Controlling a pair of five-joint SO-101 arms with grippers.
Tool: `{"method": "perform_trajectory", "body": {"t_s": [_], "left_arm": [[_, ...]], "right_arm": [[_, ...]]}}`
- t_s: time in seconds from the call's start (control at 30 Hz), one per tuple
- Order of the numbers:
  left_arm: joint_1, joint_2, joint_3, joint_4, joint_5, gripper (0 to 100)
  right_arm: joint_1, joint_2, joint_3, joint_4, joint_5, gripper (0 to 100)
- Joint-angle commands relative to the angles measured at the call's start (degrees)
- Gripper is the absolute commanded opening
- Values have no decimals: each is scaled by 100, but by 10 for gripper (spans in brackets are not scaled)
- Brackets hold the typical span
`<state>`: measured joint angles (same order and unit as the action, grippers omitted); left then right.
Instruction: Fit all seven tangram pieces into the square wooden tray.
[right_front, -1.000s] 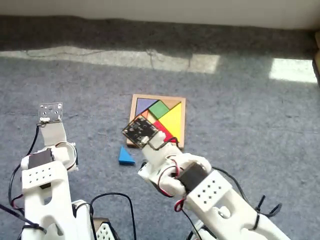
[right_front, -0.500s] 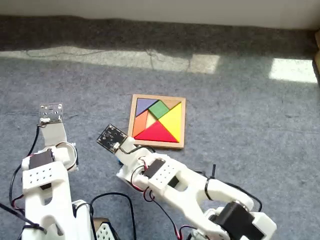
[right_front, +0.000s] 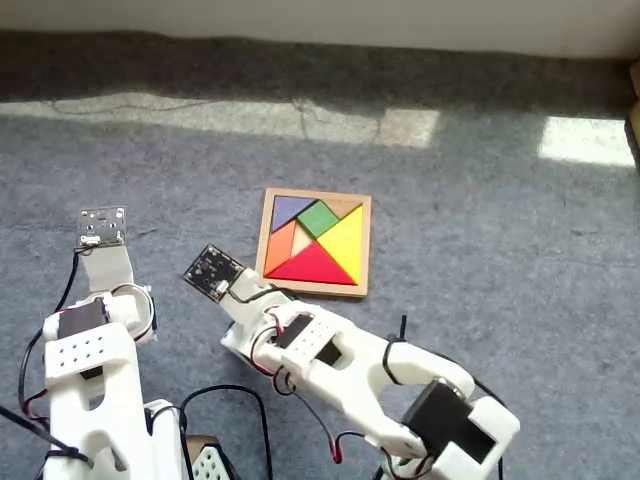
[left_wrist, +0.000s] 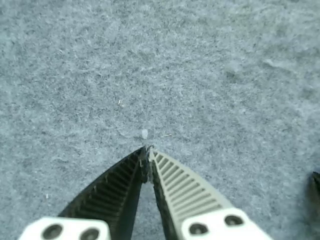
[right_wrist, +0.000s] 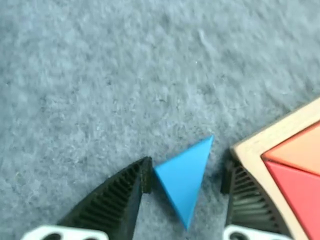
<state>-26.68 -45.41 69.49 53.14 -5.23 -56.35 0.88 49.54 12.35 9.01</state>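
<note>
Blue triangle (right_wrist: 184, 180), loose, just beside the tray (right_wrist: 260, 145) rim, between the open jaws of your right gripper (right_wrist: 186, 175), left gripper (left_wrist: 146, 150) jaws closed: risk that one jaw snags the rim on closing and skids the piece.

Grey carpet (right_front: 520, 260), sunlit patches (right_front: 585, 138), pale wall (right_front: 320, 15)
</note>
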Motion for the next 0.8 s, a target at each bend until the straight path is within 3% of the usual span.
{"method": "perform_trajectory", "body": {"t_s": [0.0, 0.27, 0.5, 0.77], "left_arm": [[-13, -101, -13, -88, 35, 35], [-13, -101, -13, -88, 35, 35], [-13, -101, -13, -88, 35, 35], [-13, -101, -13, -88, 35, 35]], "right_arm": [[-40, 215, -365, -92, -18, 222], [-22, -312, -382, 848, -9, 9], [347, -1824, -224, 1402, -9, 5], [1481, -3380, 514, 1411, -9, 5]]}}
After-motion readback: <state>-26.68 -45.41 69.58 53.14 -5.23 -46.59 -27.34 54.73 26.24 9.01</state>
